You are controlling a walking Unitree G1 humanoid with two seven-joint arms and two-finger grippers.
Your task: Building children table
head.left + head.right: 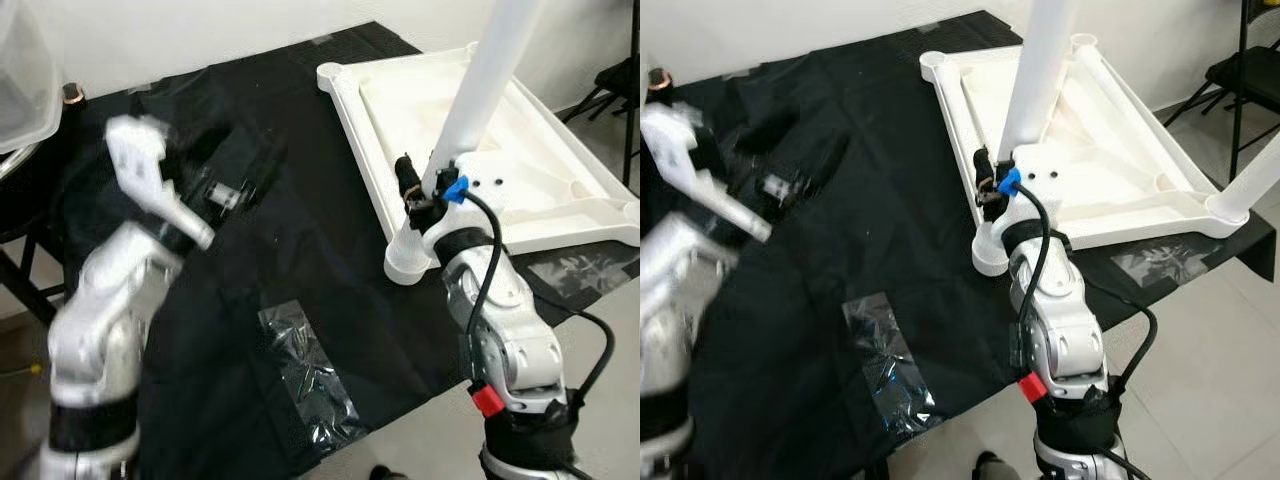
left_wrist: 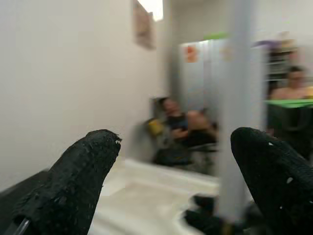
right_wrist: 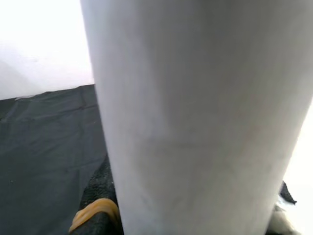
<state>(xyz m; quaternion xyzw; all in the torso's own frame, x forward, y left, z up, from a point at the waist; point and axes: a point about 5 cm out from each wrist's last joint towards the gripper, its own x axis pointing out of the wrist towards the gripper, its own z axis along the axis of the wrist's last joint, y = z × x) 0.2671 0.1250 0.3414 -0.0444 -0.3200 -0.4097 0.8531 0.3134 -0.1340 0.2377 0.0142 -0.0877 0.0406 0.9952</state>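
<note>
Nearest, a clear plastic bag [image 1: 305,370] lies flat on the black cloth [image 1: 260,230] that covers the table. Just beyond it, the right end effector [image 1: 425,195] holds a white table leg [image 1: 480,90] low on its shaft, the black fingers pressed against it on either side; in the right wrist view the leg [image 3: 200,112] stands hard up against the camera. The leg stands nearly upright, leaning slightly, with its foot at the near corner socket [image 1: 408,258] of the upturned white tabletop [image 1: 560,190], which rests on the cloth. Whether the foot is fully seated cannot be told.

On the other side, the left end effector [image 1: 225,190] hovers raised over the cloth, well apart from the tabletop, its fingers [image 2: 73,186] spread wide and holding nothing.

To do this step well, I judge the right arm should bring the leg square to the socket before pressing or turning it home, since a tilted leg may bind. The free left end effector could steady the tabletop's rim so the frame doesn't slide on the cloth.
</note>
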